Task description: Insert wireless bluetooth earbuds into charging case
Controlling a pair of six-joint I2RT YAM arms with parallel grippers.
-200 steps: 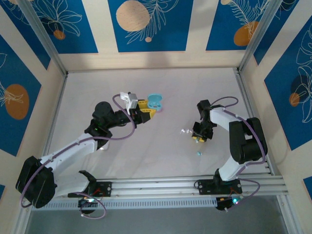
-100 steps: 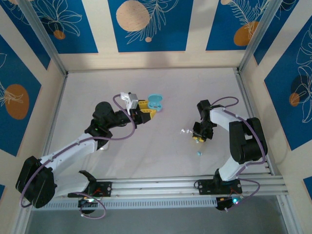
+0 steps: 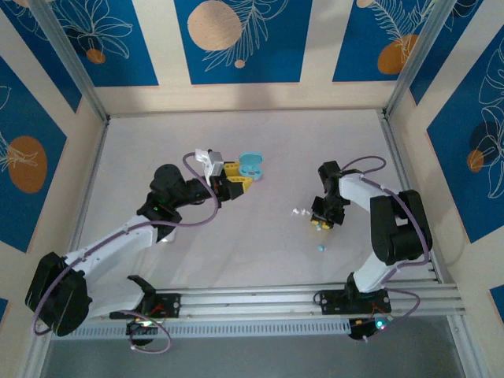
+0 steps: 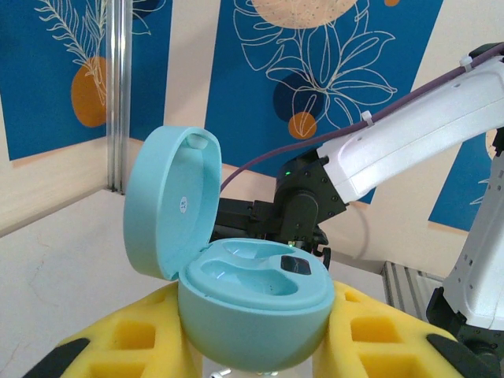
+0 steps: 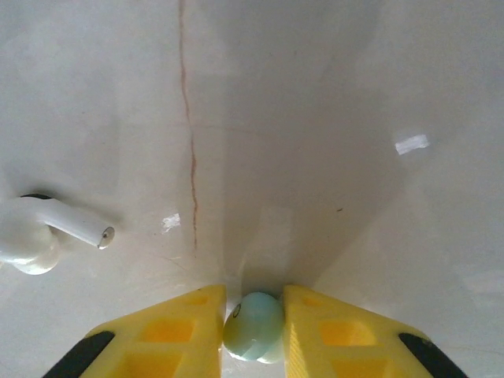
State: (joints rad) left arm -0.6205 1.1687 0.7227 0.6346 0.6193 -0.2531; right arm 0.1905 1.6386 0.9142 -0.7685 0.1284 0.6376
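**Case Open, Bud Pinched**

The left jaws clamp the teal charging case (image 4: 252, 303), lid up, presenting its sockets. The right jaws pinch a teal earbud (image 5: 252, 324) low over the counter (image 5: 331, 118), seemingly ready to carry across.

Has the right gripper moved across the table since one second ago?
No. The right gripper stays at the same spot beside the loose white earbud.

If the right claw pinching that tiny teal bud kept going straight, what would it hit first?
Probably the bare white tabletop: the right gripper, shut on the glossy teal earbud, points down at it. The white stemmed earbud lies aside.
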